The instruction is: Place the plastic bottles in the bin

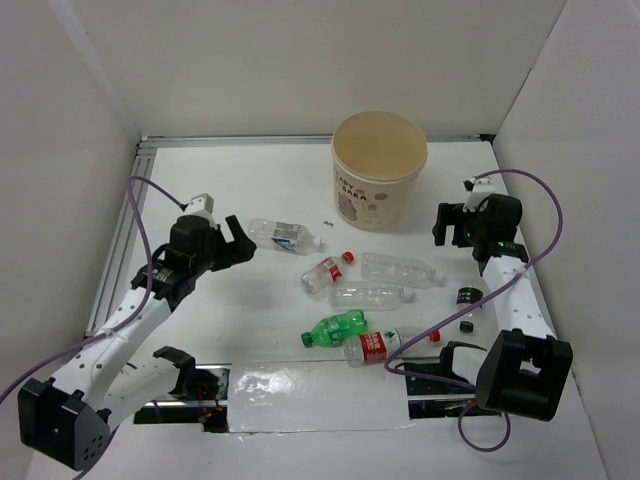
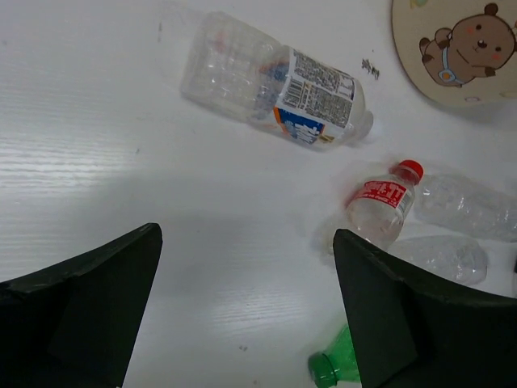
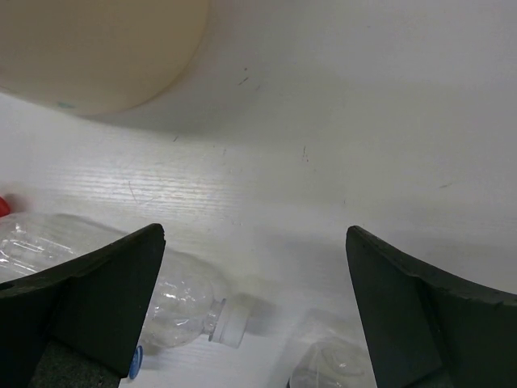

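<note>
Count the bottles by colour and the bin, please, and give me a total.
Clear plastic bottles: 5
Green plastic bottle: 1
Small black-labelled bottle: 1
Bin: 1
Total: 8

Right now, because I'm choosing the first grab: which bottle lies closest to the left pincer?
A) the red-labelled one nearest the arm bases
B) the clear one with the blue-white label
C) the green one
B: seen from above, the blue-white labelled bottle lies right beside the open left pincer.
</note>
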Motion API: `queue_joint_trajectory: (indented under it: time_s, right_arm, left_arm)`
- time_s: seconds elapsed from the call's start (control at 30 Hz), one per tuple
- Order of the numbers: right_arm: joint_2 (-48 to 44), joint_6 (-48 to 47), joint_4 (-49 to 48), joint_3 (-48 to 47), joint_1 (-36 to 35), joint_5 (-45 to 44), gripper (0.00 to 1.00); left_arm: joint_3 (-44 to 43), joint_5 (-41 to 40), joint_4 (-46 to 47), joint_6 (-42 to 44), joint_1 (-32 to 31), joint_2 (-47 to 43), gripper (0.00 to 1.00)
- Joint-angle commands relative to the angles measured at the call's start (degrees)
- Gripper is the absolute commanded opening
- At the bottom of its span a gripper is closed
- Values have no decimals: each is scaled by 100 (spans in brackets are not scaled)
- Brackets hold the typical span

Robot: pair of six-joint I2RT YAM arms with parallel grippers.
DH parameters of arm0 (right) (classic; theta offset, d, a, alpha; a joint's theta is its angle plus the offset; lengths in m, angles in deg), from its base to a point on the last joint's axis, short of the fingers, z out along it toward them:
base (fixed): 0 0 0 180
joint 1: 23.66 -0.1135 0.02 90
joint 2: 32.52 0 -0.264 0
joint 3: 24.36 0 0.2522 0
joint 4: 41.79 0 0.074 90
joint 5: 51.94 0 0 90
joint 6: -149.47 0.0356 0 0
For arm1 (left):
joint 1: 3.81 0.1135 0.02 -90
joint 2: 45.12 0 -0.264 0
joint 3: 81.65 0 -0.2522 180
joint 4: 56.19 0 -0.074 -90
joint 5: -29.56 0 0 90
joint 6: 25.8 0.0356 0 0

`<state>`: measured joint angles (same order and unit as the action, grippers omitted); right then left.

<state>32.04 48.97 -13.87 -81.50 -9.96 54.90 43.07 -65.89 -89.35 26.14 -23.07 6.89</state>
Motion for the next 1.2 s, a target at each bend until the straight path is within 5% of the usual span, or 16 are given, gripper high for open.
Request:
queue_joint_trajectory:
  time_s: [0.0, 0.23, 0.27, 0.33, 0.37, 0.43, 0.47, 0.5, 0.57, 0.93, 1.17]
  right_arm:
    - [-162, -22, -9, -66, 54, -93, 100]
    - [-626, -742, 122, 162, 317, 652, 100]
    - [-733, -795, 71, 293, 318, 706, 91]
    - [-874, -866, 70, 364, 318, 759, 50]
    - [-944, -866, 70, 365, 370, 759, 38]
    - [-945, -866, 70, 365, 371, 899, 46]
    - [-945, -866, 70, 365, 371, 900, 59]
    - [-945, -866, 70, 365, 371, 900, 81]
    - [-892, -866, 70, 365, 371, 1040, 87]
    - [-778, -919, 176, 365, 424, 1312, 93]
    - [-725, -971, 176, 365, 529, 1313, 93]
  left_arm:
    - [-269, 230, -29, -456, -130, 213, 100]
    - [-322, -25, 24, -921, -323, 467, 100]
    - [-374, -87, 24, -1079, -323, 468, 92]
    - [-375, -219, 24, -1299, -323, 643, 69]
    - [-444, -289, 24, -1465, -376, 722, 63]
    - [-585, -456, 24, -1721, -428, 986, 65]
    - [-646, -683, -55, -1852, -498, 1091, 73]
    - [-778, -790, -238, -2167, -499, 1205, 96]
    - [-901, -1044, -240, -2354, -700, 1599, 100]
    - [-2632, -1186, -794, -4751, -939, 4113, 100]
    - [-3722, -958, -1576, -5351, -939, 5459, 100]
